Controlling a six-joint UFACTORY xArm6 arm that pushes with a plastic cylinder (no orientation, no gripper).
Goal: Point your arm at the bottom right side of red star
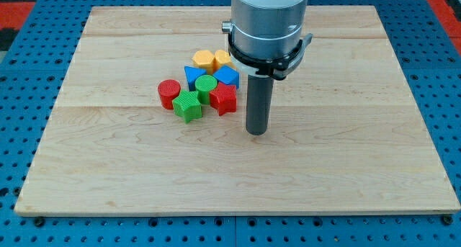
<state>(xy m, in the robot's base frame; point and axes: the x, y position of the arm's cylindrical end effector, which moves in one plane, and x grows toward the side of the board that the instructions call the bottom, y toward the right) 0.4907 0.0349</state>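
The red star (pixel 224 99) lies on the wooden board (pixel 346 168), at the right end of a tight cluster of blocks left of centre. My tip (pixel 256 132) rests on the board just to the lower right of the red star, a small gap apart from it. The rod rises from there to the arm's grey cylinder at the view's top.
The cluster also holds a green star (pixel 189 105), a red cylinder (pixel 168 93), a green cylinder (pixel 206 86), a blue block (pixel 193 75), a blue block (pixel 227 75), a yellow block (pixel 204 59) and a yellow block (pixel 222 57).
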